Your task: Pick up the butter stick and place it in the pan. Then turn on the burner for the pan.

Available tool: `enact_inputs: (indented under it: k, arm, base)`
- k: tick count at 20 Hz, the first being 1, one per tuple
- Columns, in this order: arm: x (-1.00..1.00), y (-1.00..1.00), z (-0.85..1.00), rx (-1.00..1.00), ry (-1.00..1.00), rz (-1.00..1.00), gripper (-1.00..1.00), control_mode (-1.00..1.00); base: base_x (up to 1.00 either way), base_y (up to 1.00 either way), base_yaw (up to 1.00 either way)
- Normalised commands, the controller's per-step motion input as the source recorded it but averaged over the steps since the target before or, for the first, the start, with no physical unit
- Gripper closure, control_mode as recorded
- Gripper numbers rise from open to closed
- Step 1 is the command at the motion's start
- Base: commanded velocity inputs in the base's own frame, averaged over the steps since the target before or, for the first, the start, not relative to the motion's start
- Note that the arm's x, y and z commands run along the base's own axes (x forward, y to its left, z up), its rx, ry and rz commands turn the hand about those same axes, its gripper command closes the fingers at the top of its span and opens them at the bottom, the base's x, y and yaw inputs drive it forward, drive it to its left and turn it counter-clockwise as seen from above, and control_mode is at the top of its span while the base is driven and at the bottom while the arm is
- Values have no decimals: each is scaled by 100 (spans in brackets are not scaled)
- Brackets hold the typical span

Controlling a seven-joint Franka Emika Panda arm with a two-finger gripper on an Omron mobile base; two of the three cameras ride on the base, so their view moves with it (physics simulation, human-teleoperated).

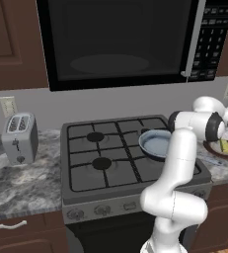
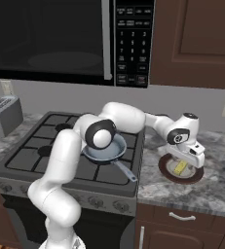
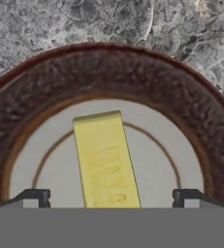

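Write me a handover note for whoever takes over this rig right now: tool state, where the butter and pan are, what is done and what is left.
Tool: open, empty, poised over the brown-rimmed plate on the counter right of the stove, a finger tip on either side of the butter stick.
Butter stick: lies flat on the plate, not gripped yet.
Pan: sits on the stove's front right burner, empty, handle pointing toward the front right.
Done: approach to the butter only.
Left: close on the butter, lift it, put it in the pan, then turn on that burner's knob. From these views I cannot tell which knob serves it.
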Motion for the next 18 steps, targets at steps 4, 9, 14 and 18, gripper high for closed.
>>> enact_inputs:
  k: [4, 9, 14, 18]
  arm:
    - [0, -10, -25, 0, 0, 0, -100, -100]
    - [0, -1, -25, 0, 0, 0, -100, -100]
    - [0, 0, -7, 0, 0, 0, -100, -100]
    - [0, 0, 0, 0, 0, 0, 100, -100]
  base:
    - [0, 0, 0]
    - [0, 0, 0]
    - [0, 0, 0]
    - [0, 0, 0]
